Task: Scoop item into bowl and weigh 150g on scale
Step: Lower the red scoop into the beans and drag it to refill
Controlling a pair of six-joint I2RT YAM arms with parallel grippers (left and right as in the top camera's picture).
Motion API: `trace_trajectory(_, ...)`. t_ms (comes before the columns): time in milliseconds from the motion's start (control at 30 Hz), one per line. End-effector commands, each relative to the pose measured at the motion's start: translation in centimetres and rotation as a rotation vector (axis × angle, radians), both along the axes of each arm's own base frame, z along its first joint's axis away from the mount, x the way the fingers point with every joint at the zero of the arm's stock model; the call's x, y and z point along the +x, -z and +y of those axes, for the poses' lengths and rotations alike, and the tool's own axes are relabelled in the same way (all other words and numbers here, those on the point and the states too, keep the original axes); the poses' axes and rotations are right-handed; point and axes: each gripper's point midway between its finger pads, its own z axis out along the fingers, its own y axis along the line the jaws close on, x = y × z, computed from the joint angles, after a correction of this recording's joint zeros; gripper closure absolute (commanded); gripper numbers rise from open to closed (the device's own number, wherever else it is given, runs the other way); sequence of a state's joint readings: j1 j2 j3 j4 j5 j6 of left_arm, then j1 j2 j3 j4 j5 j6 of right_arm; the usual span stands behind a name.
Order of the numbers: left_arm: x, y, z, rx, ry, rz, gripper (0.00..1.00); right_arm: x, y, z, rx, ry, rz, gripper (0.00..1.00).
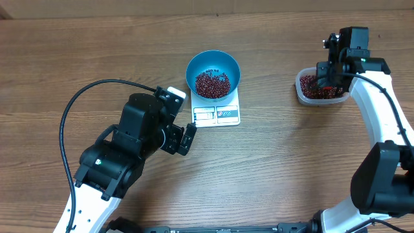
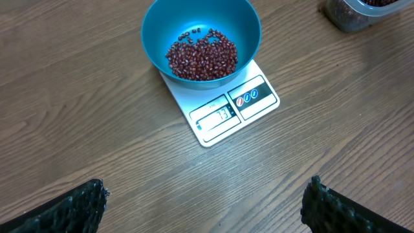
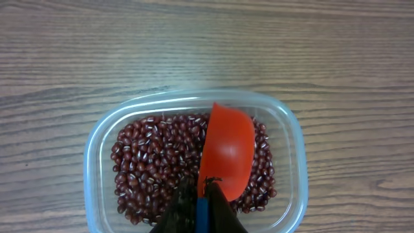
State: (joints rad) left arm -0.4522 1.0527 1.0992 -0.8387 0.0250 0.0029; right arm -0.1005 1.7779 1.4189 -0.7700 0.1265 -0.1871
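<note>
Left gripper [image 2: 204, 204] stands wide open; right gripper [image 3: 199, 210] clamps red scoop [image 3: 226, 152] over beans [image 3: 149, 162]

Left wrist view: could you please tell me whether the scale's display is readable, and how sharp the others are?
Left wrist: scale display soft, digits not clearly legible. Overhead: evenly lit, display too small. Right wrist: beans and red scoop crisp; right gripper dark, blurred.

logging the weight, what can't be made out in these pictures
Left wrist view: digits on the scale too small and blurred to read.
Right wrist view: beans beneath the red scoop, covered by its cup.
Right wrist view: scoop handle, inside the right gripper and cut by the bottom edge.
Left wrist view: clear container, cut by the top edge.
</note>
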Motion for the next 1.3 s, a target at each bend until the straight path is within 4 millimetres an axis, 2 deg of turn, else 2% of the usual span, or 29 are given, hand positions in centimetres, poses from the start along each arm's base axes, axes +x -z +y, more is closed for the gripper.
trace_trajectory(0,-0.1,0.0,0.0,-0.001,-0.002,-0.003,0.0,0.2,0.4,-0.6,0.008,0.015,-0.004,0.96)
trace_trajectory(533,-0.1,0.0,0.0,-0.001,-0.002,-0.003,0.0,0.4,1.6,-1.3,0.059,0.026,0.01,0.96)
trace_trajectory(833,-0.1,0.0,0.0,-0.001,-0.002,-0.003,0.0,0.6,3.9,0.7,0.167,-0.027,0.051,0.96)
trace_trajectory(1133,-0.1,0.0,0.0,-0.001,-0.002,-0.003,0.01,0.7,3.9,2.5,0.259,-0.078,0.045,0.96)
trace_trajectory(1267,-0.1,0.0,0.0,-0.001,-0.002,-0.003,0.0,0.5,3.8,3.8,0.306,-0.164,0.048,0.96)
